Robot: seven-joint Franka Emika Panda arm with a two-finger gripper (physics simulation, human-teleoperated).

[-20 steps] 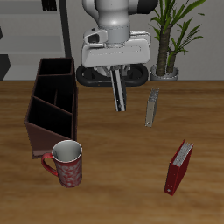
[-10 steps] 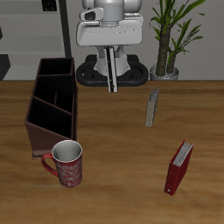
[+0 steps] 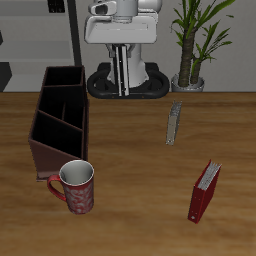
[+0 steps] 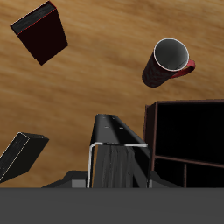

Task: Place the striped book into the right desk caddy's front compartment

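Mug [image 3: 77, 186]: stands far from me, just in front of the right desk caddy [image 3: 60, 120].
Front compartment: I see it open and dark, free to take a book.
Striped book [image 3: 121, 71]: hangs upright high over the near table, clenched in my gripper [image 3: 122, 52].
Handling: I judge it light, stiff and slick; hold near the top edge.

No readable text anywhere here, tbh: the red book [image 3: 205, 190], the mug [image 3: 76, 186] and the striped book [image 3: 122, 71] show no letters or labels.
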